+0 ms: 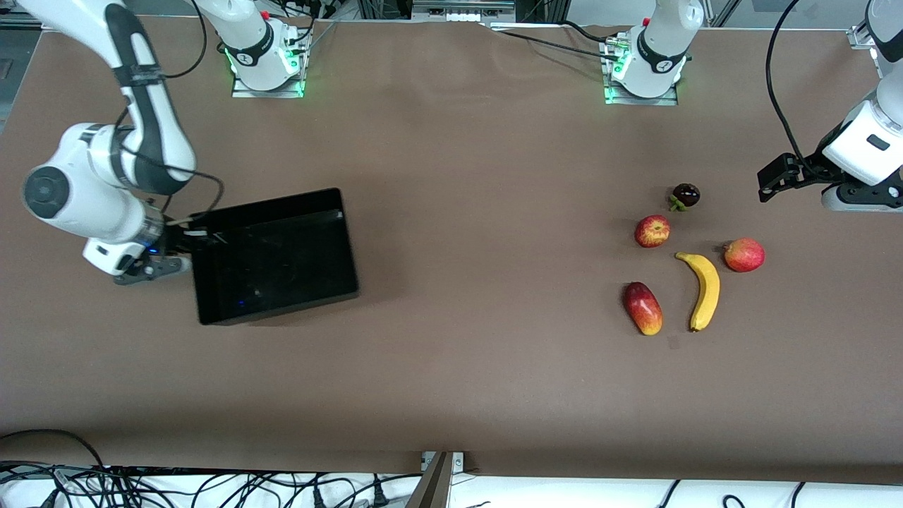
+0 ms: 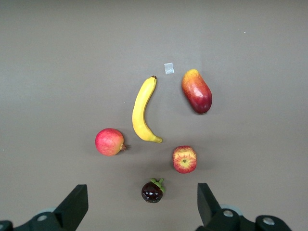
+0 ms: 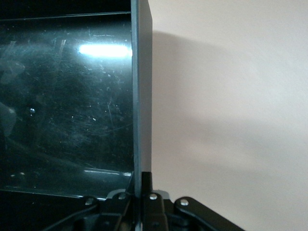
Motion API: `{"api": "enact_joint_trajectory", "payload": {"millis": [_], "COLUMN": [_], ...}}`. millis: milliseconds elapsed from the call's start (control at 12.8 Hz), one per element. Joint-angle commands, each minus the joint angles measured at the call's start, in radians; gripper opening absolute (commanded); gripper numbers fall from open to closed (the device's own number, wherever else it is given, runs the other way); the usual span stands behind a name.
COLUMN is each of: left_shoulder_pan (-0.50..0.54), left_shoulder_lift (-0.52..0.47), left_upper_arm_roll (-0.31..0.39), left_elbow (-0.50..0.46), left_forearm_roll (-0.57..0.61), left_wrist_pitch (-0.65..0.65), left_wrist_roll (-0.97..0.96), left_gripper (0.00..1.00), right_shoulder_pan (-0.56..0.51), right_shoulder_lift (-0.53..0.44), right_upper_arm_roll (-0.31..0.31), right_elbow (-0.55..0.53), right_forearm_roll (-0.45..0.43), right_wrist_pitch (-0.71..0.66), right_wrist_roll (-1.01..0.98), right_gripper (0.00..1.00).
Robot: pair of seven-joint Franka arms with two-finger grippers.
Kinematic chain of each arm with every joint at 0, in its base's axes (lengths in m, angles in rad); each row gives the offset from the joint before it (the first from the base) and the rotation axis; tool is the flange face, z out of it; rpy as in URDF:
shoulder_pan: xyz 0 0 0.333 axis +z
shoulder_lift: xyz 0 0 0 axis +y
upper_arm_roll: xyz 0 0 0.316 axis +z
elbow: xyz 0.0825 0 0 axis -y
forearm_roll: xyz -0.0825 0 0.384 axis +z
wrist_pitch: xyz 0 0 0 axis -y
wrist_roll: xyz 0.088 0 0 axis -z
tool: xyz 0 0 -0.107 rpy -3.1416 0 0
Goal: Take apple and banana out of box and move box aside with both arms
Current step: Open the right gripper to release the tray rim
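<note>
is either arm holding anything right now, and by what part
The right end effector is shut on the box, pinching its side wall. The left end effector is open, holding nothing.

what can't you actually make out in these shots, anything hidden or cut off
- Right gripper: in the front view its fingertips are masked by the box wall they clamp.
- Left gripper: the left wrist view's edge cuts off everything but its spread fingers.
- Box: the right wrist view shows only part of the walls and floor.
</note>
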Motion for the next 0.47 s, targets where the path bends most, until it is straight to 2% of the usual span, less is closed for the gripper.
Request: {"api": "enact_joint_trajectory", "payload": {"millis": [0,156,390], "left_shoulder_pan": [-0.008,-0.009,-0.009], "left_shoulder_lift": [-0.003,-0.003,-0.003], "left_upper_arm_roll": [0.004,0.004,0.004], "left_elbow": [0.014,0.013,0.014], "left_forearm_roll": [-0.015,-0.015,-0.015], "left_wrist_pitch": [-0.018,-0.018,-0.018], "left_wrist_roll": [-0.006,-0.006,-0.006], "left_gripper": [1.0,1.0,1.0], "right_shoulder_pan": [-0.01,-0.03,-0.056], "right_shoulder_lift": [-0.019,-0.007,0.001], "right_upper_arm_roll": [-0.041,-0.041,-0.043], "right_elbow": [-0.058,-0.065,-0.108], "right_forearm_roll": [0.052,0.055,0.147], "right_wrist_pitch": [0.046,0.05,0.092], "right_wrist_roll": [-0.061,-0.061,-0.049], "right_gripper": [0.0,0.0,0.0]}}
